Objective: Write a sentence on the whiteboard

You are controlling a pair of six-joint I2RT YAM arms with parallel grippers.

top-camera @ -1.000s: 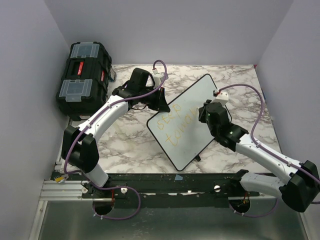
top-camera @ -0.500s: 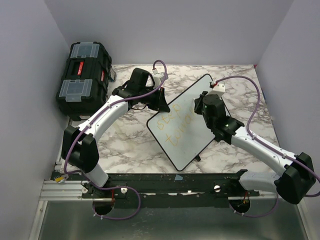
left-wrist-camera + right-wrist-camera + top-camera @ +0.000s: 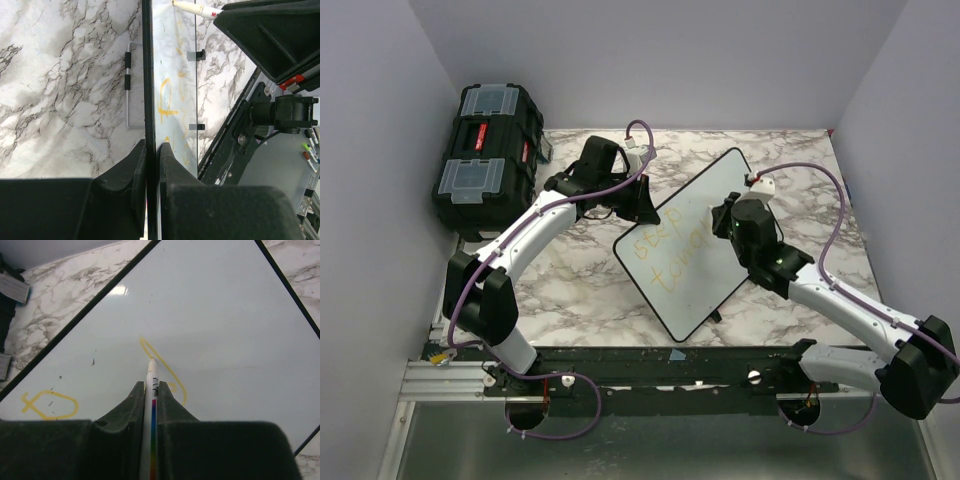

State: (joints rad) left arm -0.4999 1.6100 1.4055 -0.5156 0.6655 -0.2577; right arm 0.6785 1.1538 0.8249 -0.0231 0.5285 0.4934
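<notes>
Two lines of the sentence (image 3: 660,245) show on the whiteboard (image 3: 715,190), right of the toolbox (image 3: 485,150). Our left end effector (image 3: 151,149) pinches its rim; our right end effector (image 3: 151,387) is clamped tight around the marker (image 3: 152,372), tip mid-letter. Next, we judge, steady pressure completes the stroke.

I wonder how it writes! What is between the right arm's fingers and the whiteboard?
A white marker, pinched in the right fingers, its tip at a yellow stroke on the whiteboard. The right wrist view shows it.
</notes>
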